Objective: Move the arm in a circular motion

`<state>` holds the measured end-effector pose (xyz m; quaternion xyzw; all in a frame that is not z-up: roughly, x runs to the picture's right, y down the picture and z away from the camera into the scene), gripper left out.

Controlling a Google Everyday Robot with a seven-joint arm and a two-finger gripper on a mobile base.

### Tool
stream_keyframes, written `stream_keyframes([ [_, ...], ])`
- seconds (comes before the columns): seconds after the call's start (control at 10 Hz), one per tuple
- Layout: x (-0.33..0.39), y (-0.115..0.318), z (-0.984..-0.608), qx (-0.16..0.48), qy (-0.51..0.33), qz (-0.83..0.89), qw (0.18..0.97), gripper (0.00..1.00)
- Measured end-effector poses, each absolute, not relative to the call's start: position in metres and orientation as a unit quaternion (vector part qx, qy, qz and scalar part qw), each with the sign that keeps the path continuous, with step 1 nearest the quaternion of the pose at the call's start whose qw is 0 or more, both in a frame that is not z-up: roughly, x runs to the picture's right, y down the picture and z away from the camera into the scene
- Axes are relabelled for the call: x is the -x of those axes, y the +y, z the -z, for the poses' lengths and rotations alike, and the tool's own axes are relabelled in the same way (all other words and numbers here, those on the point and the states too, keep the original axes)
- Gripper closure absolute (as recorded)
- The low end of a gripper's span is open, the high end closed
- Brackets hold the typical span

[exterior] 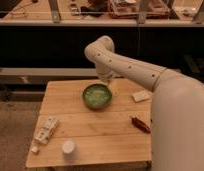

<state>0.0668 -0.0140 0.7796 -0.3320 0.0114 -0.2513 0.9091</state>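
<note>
My gripper hangs at the end of the arm and points down over the far side of the table. It is high above the table. I cannot tell if it touches the green bowl. I cannot tell if the gripper is open or closed, and I cannot tell if it holds anything.

The arm is big and cream white, with small dark dots along it. It starts low on the right, near me, where it looks very thick. From there it goes up and to the left, over the right side of the table. It bends at a round elbow high above the far edge of the table. After the elbow a short part drops down to the gripper.

The bowl stands near the middle of the far half of the table. Something pale green is inside it.

Right of the bowl a small flat pale thing lies near the far right edge, close under the arm. A small dark red thing lies nearer to me on the right, close to the thick part of the arm.

On the near left a long white pack lies slanted, with a tiny white bit just beside its near end. A small white cup stands near the front edge, right of the pack.

Behind the table I see dark shelves.
</note>
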Motion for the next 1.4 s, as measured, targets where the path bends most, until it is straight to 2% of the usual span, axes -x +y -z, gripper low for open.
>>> stream_keyframes([
  [0.2, -0.078, -0.024, -0.736, 0.334, 0.027, 0.236, 0.912, 0.20],
  [0.4, -0.053, -0.029, -0.683, 0.326, 0.018, 0.231, 0.917, 0.20],
  [0.6, -0.020, -0.004, -0.642, 0.337, -0.004, 0.224, 0.915, 0.20],
  [0.8, 0.030, 0.047, -0.626, 0.359, -0.054, 0.228, 0.903, 0.20],
  [1.1, 0.111, 0.098, -0.635, 0.356, -0.151, 0.259, 0.885, 0.20],
  [1.2, 0.148, 0.102, -0.654, 0.327, -0.196, 0.282, 0.880, 0.20],
  [1.4, 0.176, 0.085, -0.699, 0.273, -0.228, 0.317, 0.879, 0.20],
])
